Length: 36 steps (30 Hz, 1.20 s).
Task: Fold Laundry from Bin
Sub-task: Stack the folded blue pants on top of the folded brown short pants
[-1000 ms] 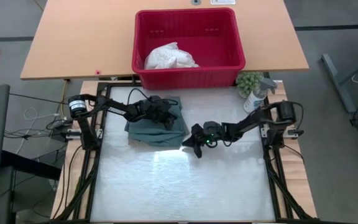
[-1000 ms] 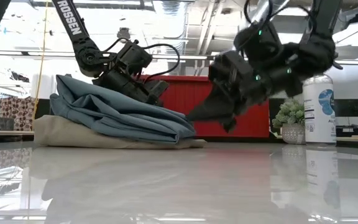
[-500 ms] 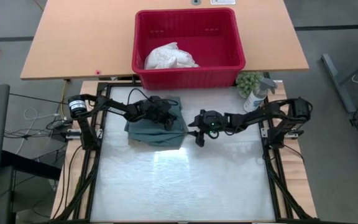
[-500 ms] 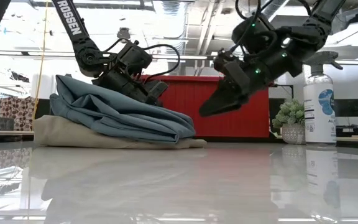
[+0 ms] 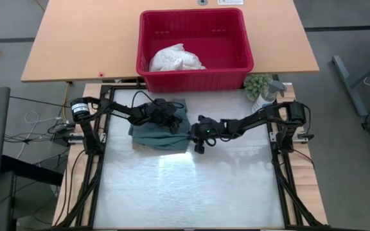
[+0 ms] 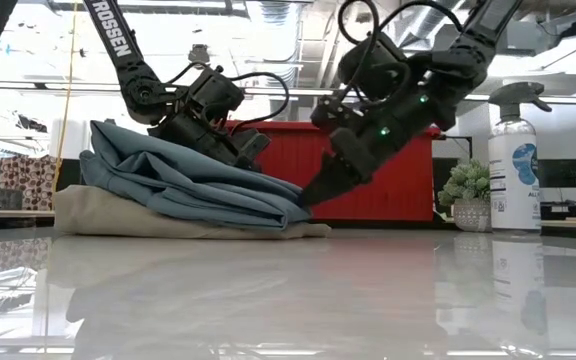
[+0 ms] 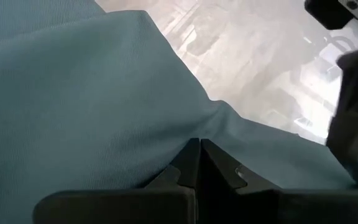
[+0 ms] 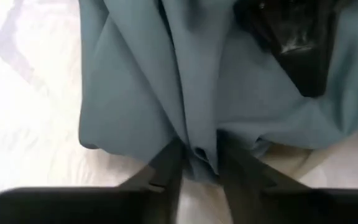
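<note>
The teal-green garment (image 5: pixel 162 128) lies folded on top of the beige-khaki garment (image 6: pixel 118 222), and this small stack sits near the back edge of the white work table (image 5: pixel 191 192), toward its left side. Behind that edge stands the red bin (image 5: pixel 194 48) on a wooden table (image 5: pixel 82 38), and the white garment (image 5: pixel 175 59) is not yet taken out of it. The left gripper (image 5: pixel 171 123) rests on top of the teal cloth with its fingers (image 7: pixel 194 163) pressed together and nothing between them, so I think it works as a weight to keep the fold in place. The right gripper (image 6: pixel 313 193) comes from the right side to the edge of the stack that faces the middle of the table; its fingers (image 8: pixel 166 163) stand a little apart, one on each side of the folded teal hem, and I cannot say it is already clamped. To do this step well, I think the right gripper should catch only the teal layers and not the beige one under them, close fully before any pull, and move slowly. The left gripper should stay pressing down, otherwise the whole stack may slide on the smooth table. A spray bottle (image 5: pixel 265 97) and a small green plant (image 5: pixel 257 83) stand at the back right corner, well apart from the work.
</note>
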Each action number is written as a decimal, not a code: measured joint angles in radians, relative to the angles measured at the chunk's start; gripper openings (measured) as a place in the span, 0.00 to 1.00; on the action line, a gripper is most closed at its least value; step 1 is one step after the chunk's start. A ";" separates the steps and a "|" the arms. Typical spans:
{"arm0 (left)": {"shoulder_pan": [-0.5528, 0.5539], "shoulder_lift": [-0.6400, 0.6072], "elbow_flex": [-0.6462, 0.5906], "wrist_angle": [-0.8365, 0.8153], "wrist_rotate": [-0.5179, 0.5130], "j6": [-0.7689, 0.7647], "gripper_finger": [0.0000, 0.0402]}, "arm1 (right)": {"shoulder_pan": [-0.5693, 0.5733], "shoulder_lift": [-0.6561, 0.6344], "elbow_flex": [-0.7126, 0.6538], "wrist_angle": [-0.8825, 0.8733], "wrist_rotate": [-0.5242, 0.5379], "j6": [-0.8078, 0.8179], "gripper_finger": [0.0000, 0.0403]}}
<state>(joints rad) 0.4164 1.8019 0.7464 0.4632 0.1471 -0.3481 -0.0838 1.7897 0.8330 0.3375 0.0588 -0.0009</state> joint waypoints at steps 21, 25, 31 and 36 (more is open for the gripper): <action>0.042 0.000 0.001 -0.053 -0.031 -0.037 0.00 | 0.093 -0.082 0.011 -0.131 0.025 0.025 0.04; 0.042 0.000 0.001 -0.056 -0.033 -0.030 0.00 | 0.117 -0.082 0.011 -0.123 0.004 -0.011 0.05; 0.042 0.000 0.001 -0.057 -0.045 -0.032 0.00 | 0.128 -0.082 0.011 -0.124 -0.065 -0.059 0.06; 0.049 0.001 0.000 -0.065 -0.106 -0.034 0.00 | 0.133 -0.082 0.009 -0.147 -0.144 -0.122 0.16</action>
<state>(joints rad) 0.4651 1.8027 0.7467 0.3986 0.0406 -0.3817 0.0494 1.7081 0.8417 0.1907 -0.0855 -0.1228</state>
